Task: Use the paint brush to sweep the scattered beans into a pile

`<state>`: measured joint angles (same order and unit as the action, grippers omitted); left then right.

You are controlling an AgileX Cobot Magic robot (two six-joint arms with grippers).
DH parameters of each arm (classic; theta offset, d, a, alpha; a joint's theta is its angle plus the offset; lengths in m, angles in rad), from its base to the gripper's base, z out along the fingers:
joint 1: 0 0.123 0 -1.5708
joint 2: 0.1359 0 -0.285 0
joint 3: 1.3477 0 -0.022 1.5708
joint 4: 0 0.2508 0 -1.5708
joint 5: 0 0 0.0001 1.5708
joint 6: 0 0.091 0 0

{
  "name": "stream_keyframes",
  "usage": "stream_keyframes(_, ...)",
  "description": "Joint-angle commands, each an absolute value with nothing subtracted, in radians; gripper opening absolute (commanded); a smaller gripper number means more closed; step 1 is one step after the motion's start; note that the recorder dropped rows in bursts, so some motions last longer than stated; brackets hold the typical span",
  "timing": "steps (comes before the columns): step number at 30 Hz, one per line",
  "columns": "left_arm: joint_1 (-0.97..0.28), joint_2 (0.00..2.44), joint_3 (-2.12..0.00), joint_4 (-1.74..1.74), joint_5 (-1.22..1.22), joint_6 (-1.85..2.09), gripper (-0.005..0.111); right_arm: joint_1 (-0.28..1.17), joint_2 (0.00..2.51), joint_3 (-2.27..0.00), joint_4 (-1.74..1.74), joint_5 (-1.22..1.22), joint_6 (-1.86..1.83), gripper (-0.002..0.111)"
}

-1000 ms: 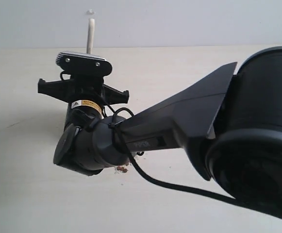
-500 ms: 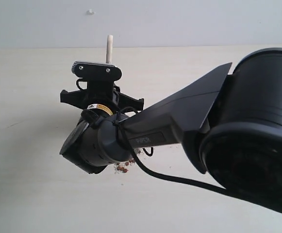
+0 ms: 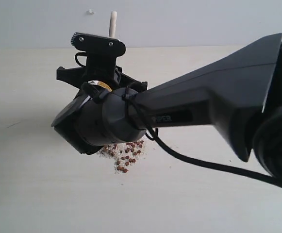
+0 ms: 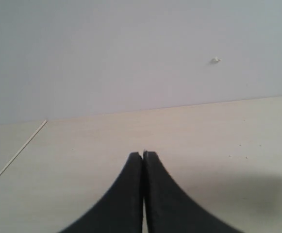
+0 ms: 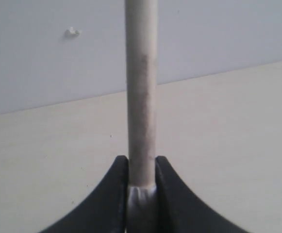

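a: where is the paint brush (image 5: pixel 141 87) right now?

b: in the right gripper (image 5: pixel 141 162). its two black jaws are clamped on the pale wooden handle (image 3: pixel 113 22), one on each side, and the handle stands straight up out of them. in the exterior view only its rounded end shows, poking up at the far side above the wrist camera. the bristles are hidden behind the right arm (image 3: pixel 204 107).

a: and the left gripper (image 4: pixel 143 156)?

b: pressed together tip to tip, holding nothing, over bare table.

a: the beans (image 3: pixel 126 154)?

b: on the pale table (image 3: pixel 29 194), a loose cluster of reddish-brown dots mixed with whitish crumbs. they sit just at the near side of the right wrist, left of the middle. more may lie under the arm; i cannot tell.

a: how do you expect it all to handle?

b: the brush looks light, with a stiff, smooth handle, so a firm pinch on the round shaft should be enough. a hold low down toward the metal band would steady the bristles best, but i cannot tell how close to the band the jaws sit. the bristles are probably soft and will splay if pressed hard. the beans are tiny, round and hard, so i would expect them to roll or skip away from a quick flick. slow strokes with light pressure seem the safer way.
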<state>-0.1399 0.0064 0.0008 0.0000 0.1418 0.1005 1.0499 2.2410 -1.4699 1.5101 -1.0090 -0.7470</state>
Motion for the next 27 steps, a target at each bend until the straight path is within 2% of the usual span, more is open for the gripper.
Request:
stream_keyframes(1,-0.139,0.000,0.000,-0.007,0.140,0.100,0.000,1.059,2.197,-1.472,1.545,-0.958,-0.817,0.000)
stream_keyframes(8,-0.139,0.000,0.000,-0.007,0.140,0.100,0.000,1.099,2.200,-1.472,1.513,-0.732,-0.778,0.000)
stream_keyframes(17,-0.139,0.000,0.000,-0.007,0.140,0.100,0.000,1.105,2.264,-1.472,1.600,-0.729,-0.788,0.000)
stream_keyframes(22,-0.139,0.000,0.000,-0.007,0.140,0.100,0.000,1.105,2.257,-1.472,1.677,-0.741,-0.913,0.000)
stream_keyframes(27,-0.139,0.000,0.000,-0.007,0.140,0.100,0.000,1.105,2.241,-1.472,1.737,-0.868,-1.046,0.000)
